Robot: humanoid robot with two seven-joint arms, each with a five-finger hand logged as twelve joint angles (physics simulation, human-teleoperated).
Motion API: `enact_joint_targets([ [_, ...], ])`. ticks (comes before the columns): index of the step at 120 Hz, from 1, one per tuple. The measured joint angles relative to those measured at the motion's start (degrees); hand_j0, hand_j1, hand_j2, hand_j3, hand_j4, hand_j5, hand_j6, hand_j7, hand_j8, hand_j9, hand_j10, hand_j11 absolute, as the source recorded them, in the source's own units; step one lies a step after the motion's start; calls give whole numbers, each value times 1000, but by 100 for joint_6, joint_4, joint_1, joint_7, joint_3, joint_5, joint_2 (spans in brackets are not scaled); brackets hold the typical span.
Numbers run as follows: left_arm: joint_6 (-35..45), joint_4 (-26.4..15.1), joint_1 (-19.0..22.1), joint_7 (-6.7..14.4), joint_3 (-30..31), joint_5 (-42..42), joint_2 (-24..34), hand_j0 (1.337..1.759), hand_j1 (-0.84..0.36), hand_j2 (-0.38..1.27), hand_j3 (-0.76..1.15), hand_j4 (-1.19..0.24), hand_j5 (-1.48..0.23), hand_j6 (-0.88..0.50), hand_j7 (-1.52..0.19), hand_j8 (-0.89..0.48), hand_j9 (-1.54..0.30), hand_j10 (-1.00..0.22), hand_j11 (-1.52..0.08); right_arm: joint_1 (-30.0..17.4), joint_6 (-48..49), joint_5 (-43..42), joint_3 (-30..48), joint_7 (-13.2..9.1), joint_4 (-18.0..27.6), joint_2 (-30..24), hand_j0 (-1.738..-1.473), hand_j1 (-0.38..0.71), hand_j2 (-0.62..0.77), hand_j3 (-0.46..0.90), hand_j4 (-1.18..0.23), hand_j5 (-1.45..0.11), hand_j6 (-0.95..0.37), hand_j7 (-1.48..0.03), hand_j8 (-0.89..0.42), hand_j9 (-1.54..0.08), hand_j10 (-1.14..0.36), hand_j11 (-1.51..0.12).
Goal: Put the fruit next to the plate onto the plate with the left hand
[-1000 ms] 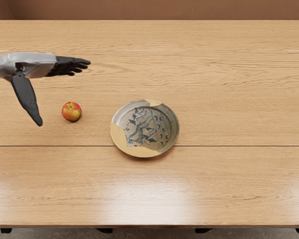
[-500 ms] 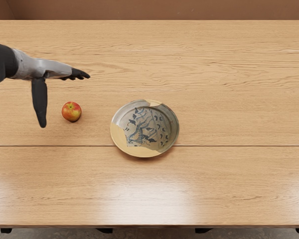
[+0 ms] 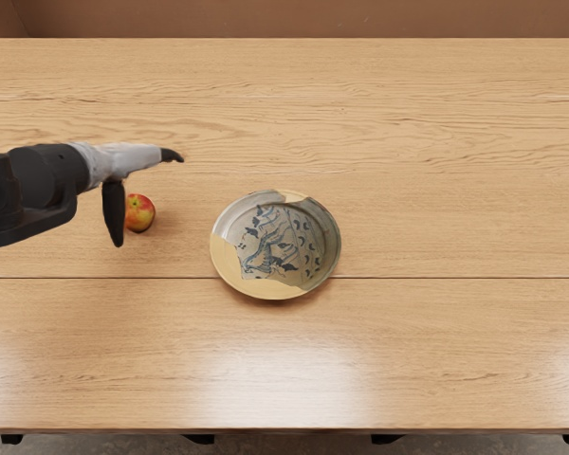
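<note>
From my station the counter (image 3: 436, 351) reads as light wood with a fine, wavy grain, planks joined lengthwise, its finish satin and turning to a soft glossy sheen along the near edge. The plate (image 3: 229, 268) looks like glazed ceramic: a smooth tan rim and a grey-blue painted centre with a faint shine. The apple (image 3: 140, 212) has smooth red and yellow skin, slightly glossy. My left hand (image 3: 123, 159) has a pale grey, smooth shell, plastic or metal I cannot tell, with matt black fingers (image 3: 171, 154) and a matt black forearm (image 3: 28, 190).
</note>
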Motion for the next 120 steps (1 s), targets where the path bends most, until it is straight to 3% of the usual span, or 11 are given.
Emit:
enact_joint_targets([
  [36, 512, 509, 226, 1, 137, 488, -483, 1658, 57, 52, 0, -250, -320, -252, -319, -251, -319, -249, -319, 0, -3, 0, -7, 0, -28, 0, -1658, -331, -3, 0, -15, -20, -15, -20, -15, -20, -15, -20],
  [55, 723, 688, 554, 1, 190, 765, -466, 1658, -18, 65, 0, -313, -402, -315, -401, -314, -401, -313, -401, 0, -3, 0, -8, 0, -29, 0, -1658, -331, -3, 0, -15, -20, -15, -20, -15, -20, -15, -20],
  [102, 1121, 1049, 758, 1, 207, 1140, -551, 1658, -58, 73, 0, -347, -446, -348, -445, -348, -445, -347, -445, 0, -3, 0, -8, 0, -30, 0, -1658, -331, -3, 0, -15, -20, -15, -20, -15, -20, -15, -20],
  [120, 1144, 1224, 833, 1, 236, 1270, -978, 1658, -60, 73, 0, -348, -448, -349, -448, -349, -447, -348, -447, 0, -3, 0, -8, 0, -30, 0, -1658, -331, -3, 0, -15, -20, -15, -20, -15, -20, -15, -20],
])
